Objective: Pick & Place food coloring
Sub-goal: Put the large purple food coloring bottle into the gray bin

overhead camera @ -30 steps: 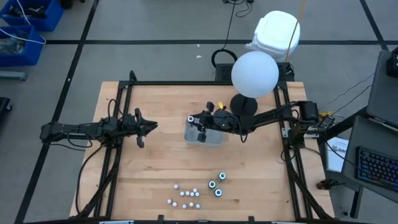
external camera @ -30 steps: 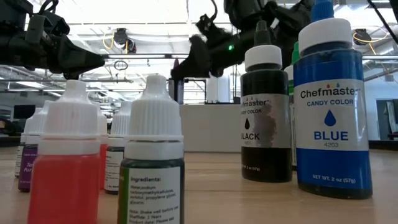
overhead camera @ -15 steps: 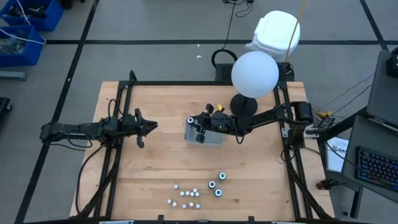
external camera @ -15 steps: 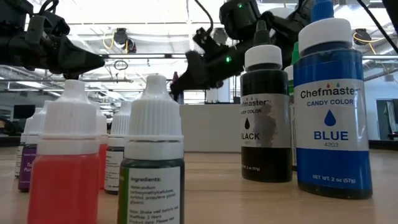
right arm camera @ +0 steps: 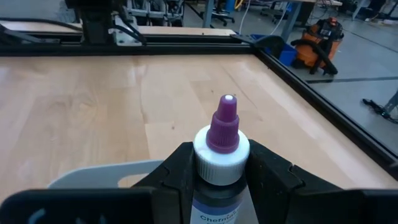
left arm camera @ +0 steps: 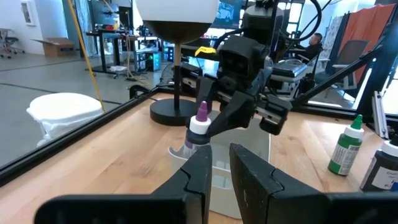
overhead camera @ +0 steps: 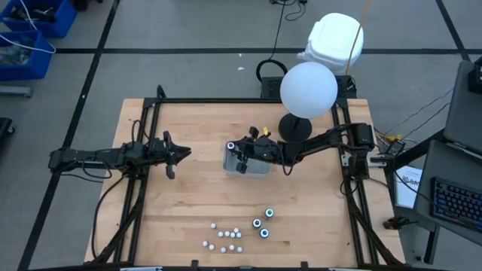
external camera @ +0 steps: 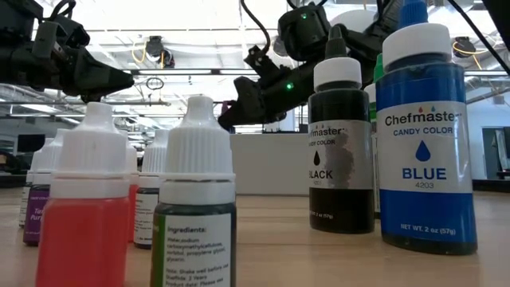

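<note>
Right pincer (right arm camera: 217, 180) grips purple-tipped round bottle (right arm camera: 222, 149).

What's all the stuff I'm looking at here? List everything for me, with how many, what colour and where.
Purple-tipped bottle: one, dark body with white cap, gripped above the tray.
Tray: one, grey, mid-table.
Large bottles: three, dark with white-ringed tops, near the table's front edge; the low view shows one black and one blue.
Small dropper bottles: about ten, white-capped, clustered beside the large ones; one red nearest the low camera.
Lamp: one, white globe on a black round base, at the table's back.
Table: one, light wood, black-framed.
Right tool: black, shut on the purple-tipped bottle over the tray.
Left tool: black, nearly closed, empty, waiting over the table's left.
</note>
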Controlling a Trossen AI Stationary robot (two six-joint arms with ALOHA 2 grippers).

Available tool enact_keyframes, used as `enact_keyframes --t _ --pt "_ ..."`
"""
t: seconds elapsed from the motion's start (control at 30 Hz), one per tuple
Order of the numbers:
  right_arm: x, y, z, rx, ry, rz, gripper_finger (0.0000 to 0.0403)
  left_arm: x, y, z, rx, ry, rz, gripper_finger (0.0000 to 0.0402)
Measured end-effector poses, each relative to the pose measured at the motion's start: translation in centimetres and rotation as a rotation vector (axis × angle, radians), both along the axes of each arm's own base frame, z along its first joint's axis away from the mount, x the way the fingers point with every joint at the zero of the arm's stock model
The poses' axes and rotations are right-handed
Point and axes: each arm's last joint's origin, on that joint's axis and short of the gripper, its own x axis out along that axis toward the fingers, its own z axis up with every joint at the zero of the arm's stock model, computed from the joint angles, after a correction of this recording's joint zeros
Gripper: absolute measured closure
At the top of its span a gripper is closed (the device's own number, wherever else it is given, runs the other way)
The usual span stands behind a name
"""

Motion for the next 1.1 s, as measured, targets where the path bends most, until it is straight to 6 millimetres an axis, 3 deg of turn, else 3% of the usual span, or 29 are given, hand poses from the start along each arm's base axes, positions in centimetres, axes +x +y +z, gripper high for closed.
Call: enact_keyframes --t 0.27,0.57,1.1 --pt "0.0 -0.5 -0.1 0.046 -0.010 -0.019 0.0297 0.0 0.0 0.0 0.000 0.000 0.000 0.0339" --pt "0.5 -0.6 -2.2 0.050 -0.002 -0.023 0.0292 0.0 0.0 0.0 0.005 0.001 0.001 0.0339" --pt "0.6 -0.6 -3.0 0.060 -0.003 -0.022 0.0295 0.0 0.0 0.0 0.004 0.002 0.001 0.0339"
